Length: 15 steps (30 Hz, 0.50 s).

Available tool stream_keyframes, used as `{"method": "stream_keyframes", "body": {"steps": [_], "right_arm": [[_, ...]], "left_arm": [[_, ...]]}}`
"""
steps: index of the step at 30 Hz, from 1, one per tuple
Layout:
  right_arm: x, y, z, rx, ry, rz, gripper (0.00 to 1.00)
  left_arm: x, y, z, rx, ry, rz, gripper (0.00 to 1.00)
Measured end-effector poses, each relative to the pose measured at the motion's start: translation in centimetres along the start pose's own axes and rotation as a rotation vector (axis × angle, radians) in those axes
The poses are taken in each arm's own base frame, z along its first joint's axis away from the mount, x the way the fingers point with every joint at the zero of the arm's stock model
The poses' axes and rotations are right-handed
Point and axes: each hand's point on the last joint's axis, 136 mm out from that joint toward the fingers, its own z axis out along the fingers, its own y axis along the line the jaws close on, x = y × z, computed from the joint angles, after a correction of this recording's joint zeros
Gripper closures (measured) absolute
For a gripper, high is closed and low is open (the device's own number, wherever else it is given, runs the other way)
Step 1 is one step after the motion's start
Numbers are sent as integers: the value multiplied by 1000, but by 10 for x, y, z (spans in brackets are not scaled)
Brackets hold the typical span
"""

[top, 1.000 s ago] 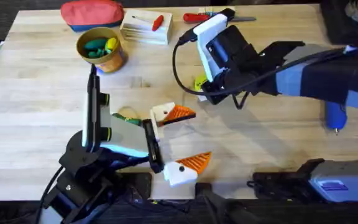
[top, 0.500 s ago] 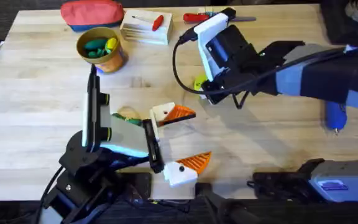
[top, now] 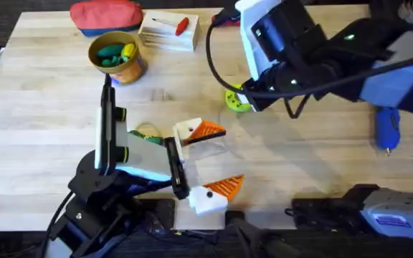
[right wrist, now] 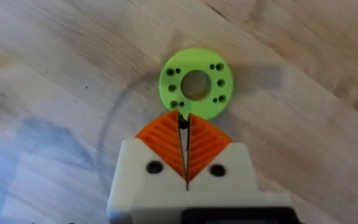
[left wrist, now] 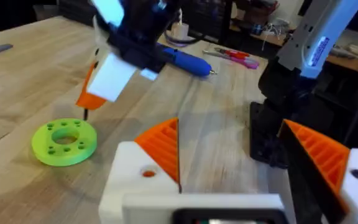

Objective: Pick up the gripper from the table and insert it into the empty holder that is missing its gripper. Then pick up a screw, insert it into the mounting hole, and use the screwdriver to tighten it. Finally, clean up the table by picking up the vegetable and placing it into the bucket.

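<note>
My right gripper [right wrist: 184,121] hangs just above the table, shut on a small dark screw [right wrist: 183,122] right beside a green ring disc [right wrist: 196,84]. The left wrist view shows that gripper [left wrist: 95,93] beside the disc [left wrist: 64,140]. My left gripper [top: 221,159] rests open near the table's front, both white blocks bearing orange ribbed wedges; I cannot tell which is the holder. The blue screwdriver [top: 387,127] lies at the right. A green, pale-ended vegetable [top: 146,136] lies half hidden by the left arm. The yellow bucket [top: 120,70] stands at the far left.
A red zip pouch [top: 106,14] and a white box [top: 167,32] lie along the far edge, with red-handled screwdrivers [top: 224,20] beside them. The bucket holds a teal and a yellow item. The right arm [top: 292,43] spans the far right of the table [top: 49,122].
The right arm has risen and shifted toward the far right, uncovering the green ring disc. The left arm has not moved.
</note>
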Motion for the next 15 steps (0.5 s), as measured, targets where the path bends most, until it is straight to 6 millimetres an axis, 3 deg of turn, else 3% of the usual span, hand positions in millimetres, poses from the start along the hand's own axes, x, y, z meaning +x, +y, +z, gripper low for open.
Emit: {"method": "stream_keyframes", "body": {"steps": [3,8,12,15], "right_arm": [[1,-1,-20,-1,10,-2,997],[-13,7,-72,-21,-64,-28,997],[-30,26,-117,-67,-184,-52,997],[-32,45,-135,-114,-226,-56,997]], "left_arm": [[0,0,0,0,0,0,16],[0,0,0,0,0,0,15],[0,0,0,0,0,1,16],[0,0,0,0,0,0,16]]}}
